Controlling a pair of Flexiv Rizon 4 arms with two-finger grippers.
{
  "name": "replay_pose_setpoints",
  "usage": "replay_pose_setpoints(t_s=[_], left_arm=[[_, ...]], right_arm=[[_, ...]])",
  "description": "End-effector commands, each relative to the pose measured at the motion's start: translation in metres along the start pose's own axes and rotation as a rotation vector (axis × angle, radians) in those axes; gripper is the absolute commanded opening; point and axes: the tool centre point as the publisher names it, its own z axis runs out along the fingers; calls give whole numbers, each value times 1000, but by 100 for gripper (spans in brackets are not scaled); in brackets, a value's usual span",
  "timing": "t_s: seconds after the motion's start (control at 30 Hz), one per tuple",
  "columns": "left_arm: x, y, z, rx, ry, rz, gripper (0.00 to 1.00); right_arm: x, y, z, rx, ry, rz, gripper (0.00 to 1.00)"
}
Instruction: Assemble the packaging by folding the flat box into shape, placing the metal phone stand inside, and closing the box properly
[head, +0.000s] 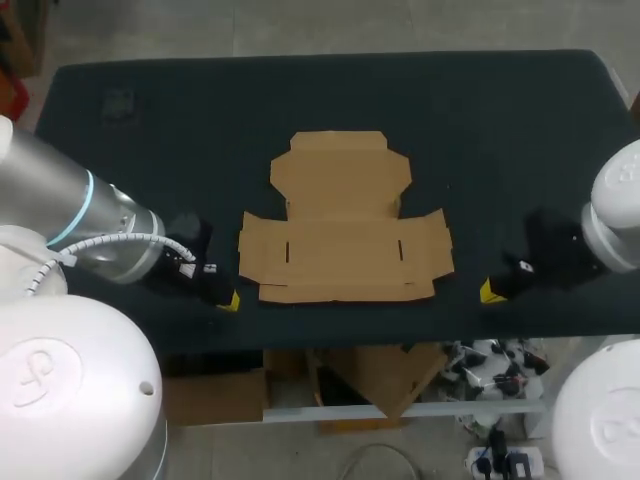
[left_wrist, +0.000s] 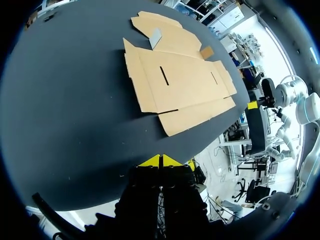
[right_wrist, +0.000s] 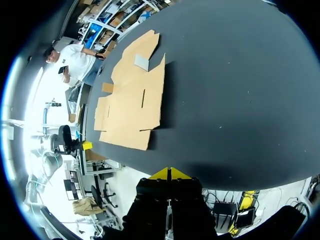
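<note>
The box (head: 342, 230) is plain brown cardboard, matt, with raw cut edges and pressed creases. Around the box the surface (head: 150, 120) is dark and matt, like cloth, with faint pale specks. Left of the box, the left arm (head: 60, 200) shows satin silver metal and glossy white shells. The left tool (left_wrist: 161, 161) and right tool (right_wrist: 170, 173) are matt black with yellow tips.

This is a robotics lab, folks: left arm (head: 75, 215) and right arm (head: 612, 215), both white and silver, stationed at either side of a black-topped counter (head: 500, 120).
</note>
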Motion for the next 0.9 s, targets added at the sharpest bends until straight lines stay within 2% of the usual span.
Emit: replay_pose_setpoints(t_s=[0.03, 0.33, 0.9], left_arm=[[-4, -5, 10, -6, 12, -13, 0], [-8, -13, 18, -14, 35, -40, 0], [-12, -22, 28, -37, 52, -67, 0]], right_arm=[[-1, 11, 10, 17, 24, -7, 0], [6, 23, 22, 36, 43, -33, 0], [10, 23, 36, 69, 54, -37, 0]])
